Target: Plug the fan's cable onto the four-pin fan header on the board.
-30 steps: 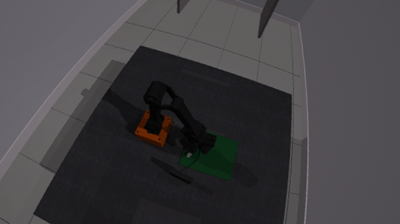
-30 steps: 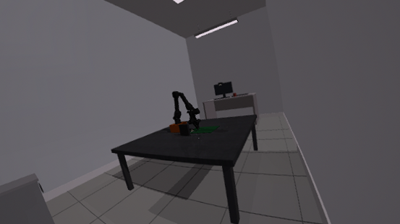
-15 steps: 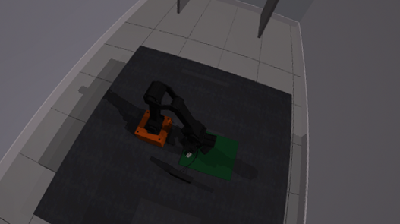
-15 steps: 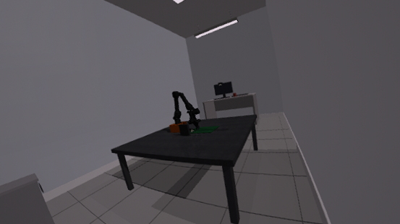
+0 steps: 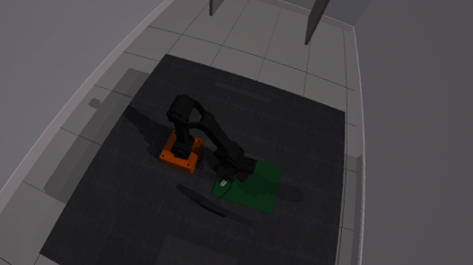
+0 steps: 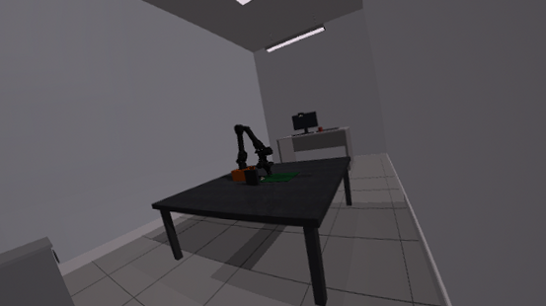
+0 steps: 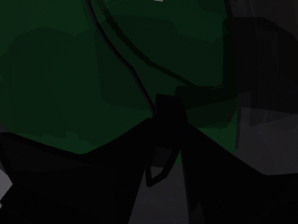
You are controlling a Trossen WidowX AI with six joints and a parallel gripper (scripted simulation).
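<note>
The green board [image 5: 265,203] [image 6: 285,177] [image 7: 30,17] lies flat on the dark table. My gripper [image 7: 168,127] [image 6: 269,173] is low over the board's edge nearest the arm base, shut on the small black plug [image 7: 170,106], which sticks out past the fingertips. The thin black cable [image 7: 132,70] runs from the plug across the view, and a loop of it hangs between the fingers. A small white part [image 5: 223,182] shows on the board beside the gripper; whether it is the fan header I cannot tell. The black fan [image 6: 251,176] [image 5: 203,200] stands beside the board. The plug's underside is hidden.
The orange arm base [image 5: 179,162] [image 6: 238,175] stands on the dark table [image 5: 294,253] [image 6: 249,205], left of the board. A desk with a monitor [image 6: 304,121] stands far behind, off the table.
</note>
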